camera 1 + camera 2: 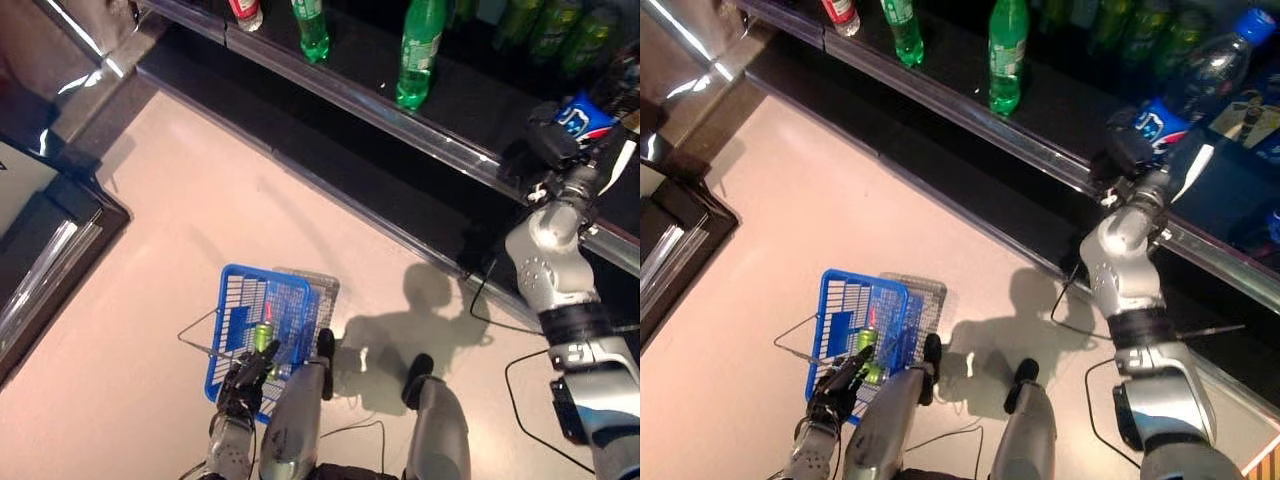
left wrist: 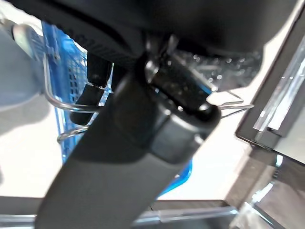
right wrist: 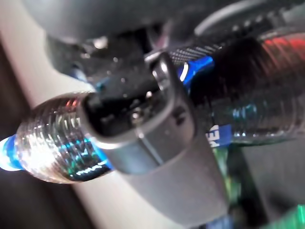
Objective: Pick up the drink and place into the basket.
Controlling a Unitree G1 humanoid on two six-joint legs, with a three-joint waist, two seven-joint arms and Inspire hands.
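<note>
My right hand (image 1: 1130, 145) reaches to the dark shelf (image 1: 380, 110) and is shut on a dark drink bottle (image 1: 1210, 75) with a blue label and a blue cap. The bottle leans away from the hand; in the right wrist view my thumb (image 3: 157, 143) lies across the bottle (image 3: 52, 148). My left hand (image 1: 245, 380) hangs low at the left, shut on the thin wire handles (image 2: 62, 102) of the blue basket (image 1: 245, 300). A green drink (image 1: 263, 337) lies inside the basket.
Green bottles (image 1: 420, 50) and a red-labelled bottle (image 1: 245, 12) stand along the shelf, with green cans (image 1: 550, 25) at the back right. A dark cabinet (image 1: 50, 230) borders the pale floor on the left.
</note>
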